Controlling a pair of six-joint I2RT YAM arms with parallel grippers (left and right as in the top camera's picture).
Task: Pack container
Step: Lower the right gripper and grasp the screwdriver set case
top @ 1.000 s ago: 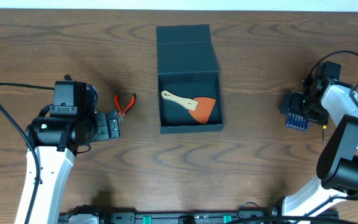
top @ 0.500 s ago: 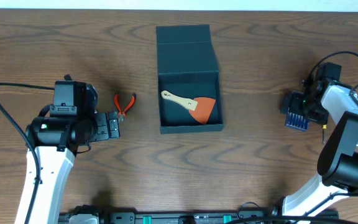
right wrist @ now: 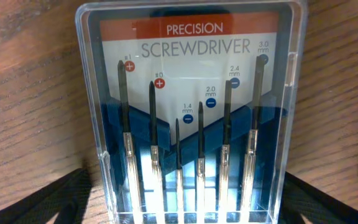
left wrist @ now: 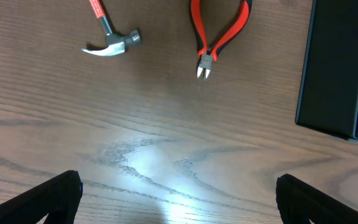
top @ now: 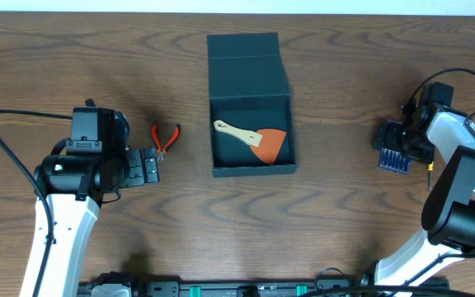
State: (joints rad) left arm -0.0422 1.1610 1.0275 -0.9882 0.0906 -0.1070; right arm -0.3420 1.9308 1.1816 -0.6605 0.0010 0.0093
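Container (top: pixel 251 171) sits at the middle of the table (top: pixel 336 231), its flap lid thrown back flat on the far side. An orange-bladed scraper (top: pixel 258 140) with a pale wooden handle lies inside.

The left gripper (top: pixel 147 169) has its fingers (left wrist: pixel 48 199) spread wide with only bare wood between them. It points toward the container and is well short of the container's wall. Red-handled pliers (top: pixel 165 138) lie just beyond its tips, and the left wrist view also shows a small hammer (left wrist: pixel 110 43) beside them. Behind the wrist, the white forearm runs back to the near-left edge.

The right gripper (top: pixel 402 144) is also parted. Its fingers (right wrist: pixel 55 199) flank the near end of a clear precision screwdriver case (right wrist: pixel 191 112), and whether they touch it cannot be told. That arm rises from the near-right corner, folds at the elbow and bends down over the case, well right of the container.
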